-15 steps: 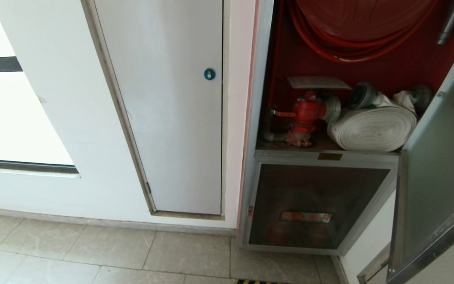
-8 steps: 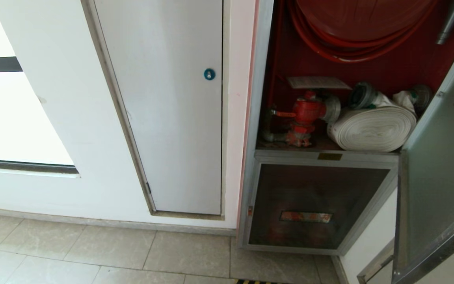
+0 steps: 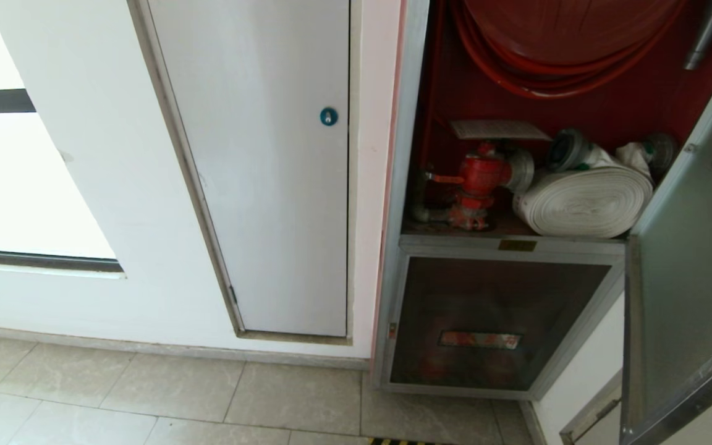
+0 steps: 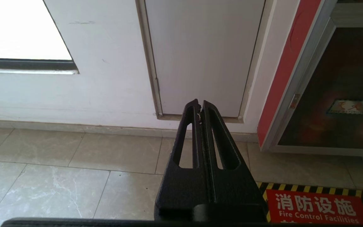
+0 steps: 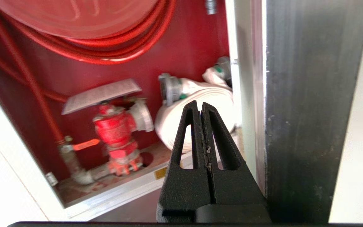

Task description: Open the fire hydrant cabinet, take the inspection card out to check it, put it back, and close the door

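Right beside the right gripper (image 5: 202, 108), whose fingers are pressed together and hold nothing, stands the metal edge of the door (image 5: 307, 104). If the arm goes forward carelessly, it may catch this frame and swing the door. Beyond the fingers, inside the fire hydrant cabinet (image 5: 197, 41), the inspection card (image 5: 101, 94) lies loosely on the red valve (image 5: 115, 129); a rough touch may push it off. The left gripper (image 4: 199, 105), fingers also together, hangs over the tiled floor (image 4: 58, 179), to the left of the cabinet.
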